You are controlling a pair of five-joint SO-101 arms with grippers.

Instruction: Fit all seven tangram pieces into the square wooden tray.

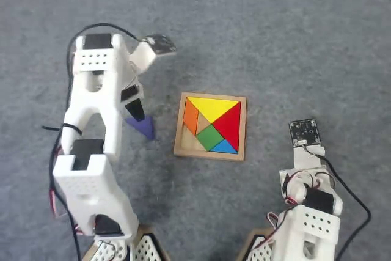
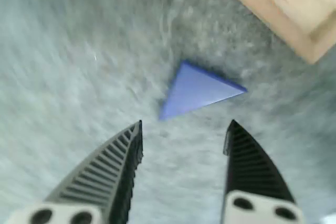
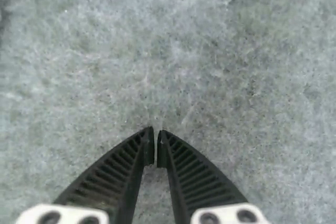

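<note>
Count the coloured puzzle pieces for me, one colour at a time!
yellow piece: 1
red piece: 1
orange piece: 1
green piece: 1
blue piece: 1
purple piece: 1
Total: 6

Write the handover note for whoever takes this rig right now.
Left gripper: open, empty, poised just short of the purple triangle, which lies on the carpet beside the tray.
Right gripper: shut, empty, over bare carpet.
Done: yellow, red, orange, green and blue pieces sit in the tray.
To do: two spots look bare wood; the purple triangle goes in next.
</note>
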